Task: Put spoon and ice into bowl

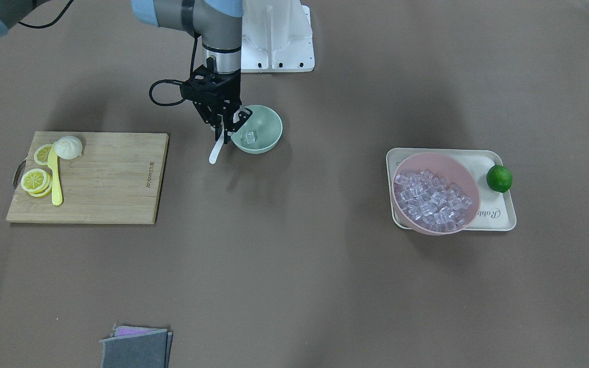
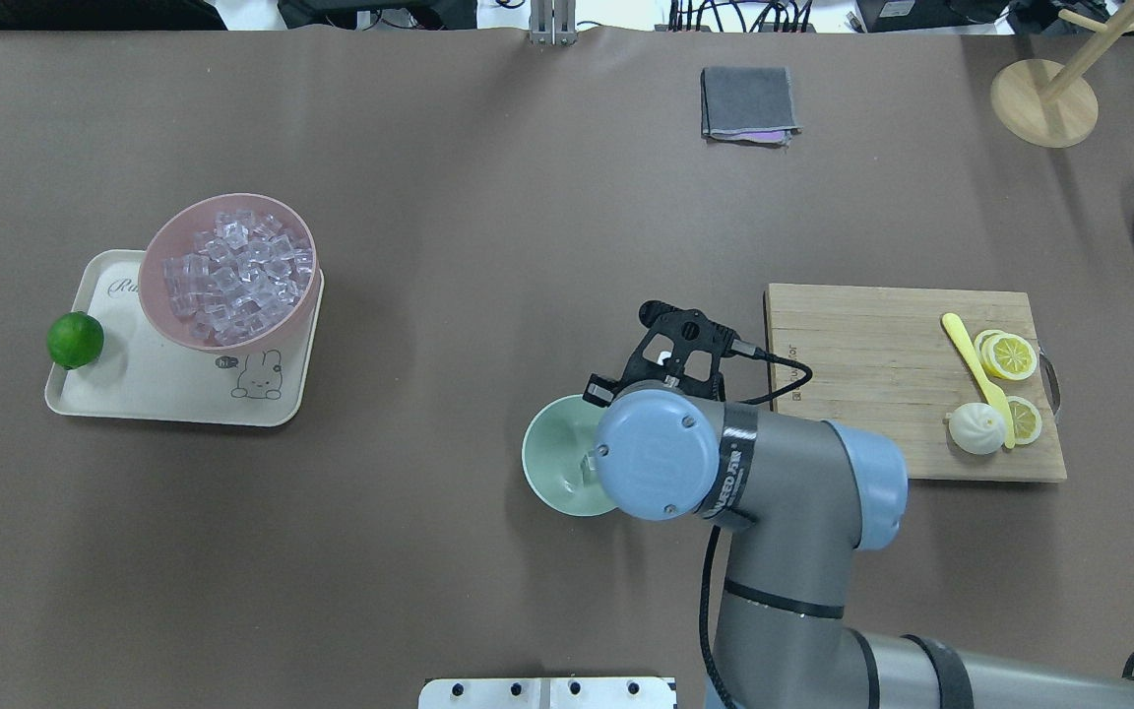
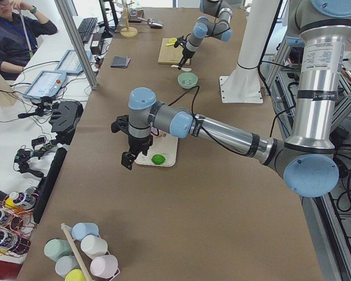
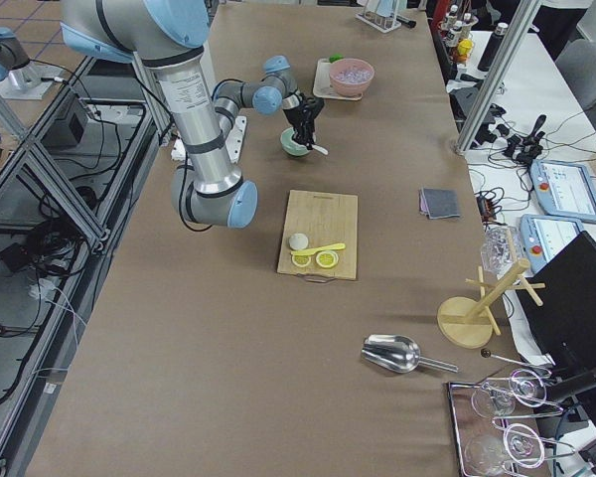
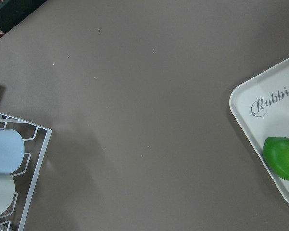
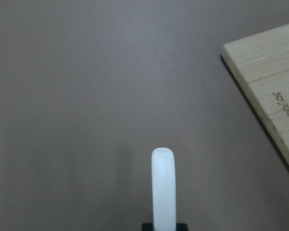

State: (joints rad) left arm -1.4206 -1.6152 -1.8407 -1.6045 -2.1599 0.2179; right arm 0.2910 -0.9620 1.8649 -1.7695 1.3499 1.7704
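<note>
1 ice (image 1: 250,136) cube in bowl (image 1: 269,128) — spoon (image 1: 216,152) step in hand.
Right gripper (image 1: 225,132) clenched on spoon at bowl's rim, near robot-side table (image 1: 294,281) edge; next: lower, release. Left gripper (image 3: 127,163): open, empty.

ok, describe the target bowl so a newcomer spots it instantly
Find the wooden cutting board; near its corner, by the right gripper, sits a small bowl. It is mint-green and nearly empty, unlike the larger pink bowl heaped with ice.

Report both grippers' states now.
Left gripper: open, empty.
Right gripper: closed on the spoon.
</note>
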